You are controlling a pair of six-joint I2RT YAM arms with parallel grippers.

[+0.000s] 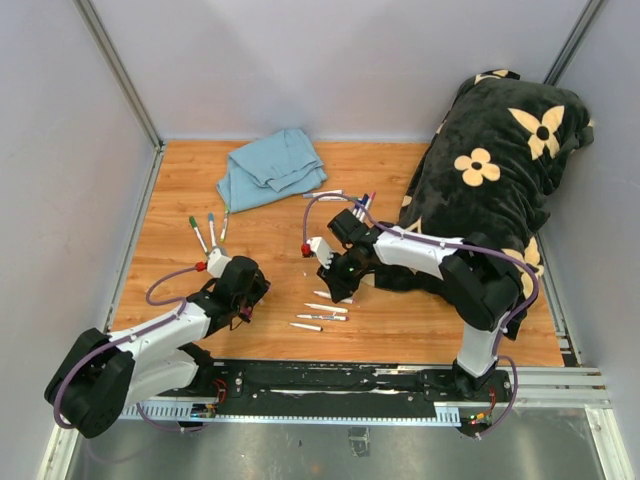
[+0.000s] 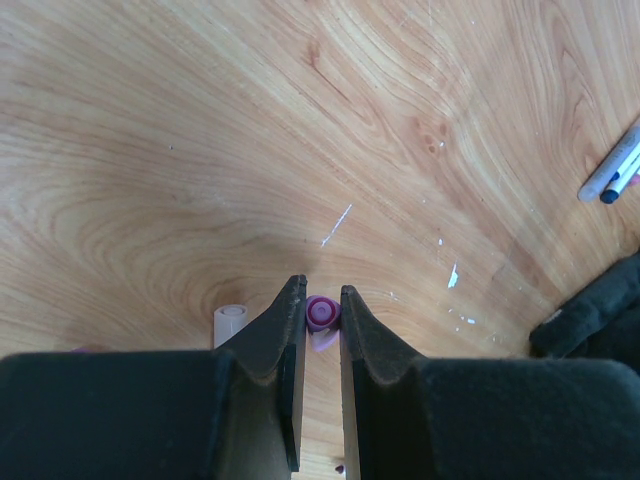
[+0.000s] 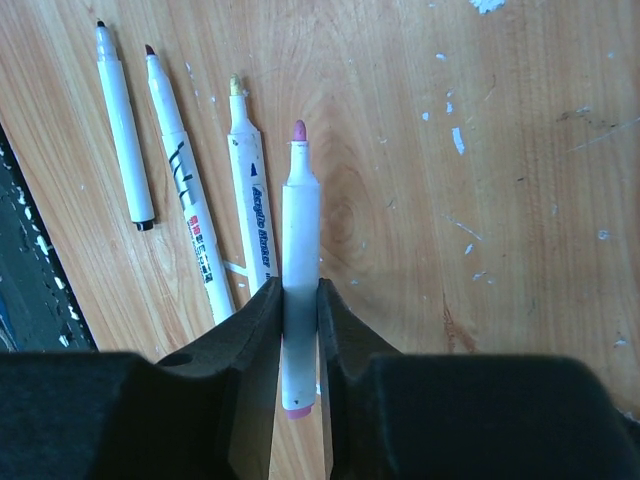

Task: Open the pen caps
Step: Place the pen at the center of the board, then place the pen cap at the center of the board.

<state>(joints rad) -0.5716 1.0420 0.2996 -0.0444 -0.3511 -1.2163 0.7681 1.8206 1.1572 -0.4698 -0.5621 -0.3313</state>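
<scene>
Starting nearest the bases: left hand (image 2: 322,290) low over the tabletop (image 2: 200,130), nearly shut, pinching a purple cap (image 2: 320,313) between the fingertips, cap seen end-on. Just beside the left finger, a pale short cylinder (image 2: 230,322) lying on the wood, maybe another cap, can't tell. Over toward the middle, right hand (image 3: 300,290) narrowed down around the white barrel of a pink-tipped marker (image 3: 299,215), fingers snug against both sides, bare tip pointing away from the wrist. No telling how tight the squeeze, though. Lined up beside it, flat on the wood and uncapped: a yellow-tipped marker (image 3: 248,170), a dark-red-tipped marker (image 3: 178,160) and a black-tipped marker (image 3: 120,130). Pretty scuffed wood, white flecks all over. Further back on the left, three markers (image 1: 211,229) fanned out with coloured ends, green and blue among them. Further still, a small bunch of markers (image 1: 360,205) just behind the right arm's wrist. Along the back, a crumpled blue cloth (image 1: 270,168), and filling the far right corner, a black cushion with cream flowers (image 1: 500,160).
</scene>
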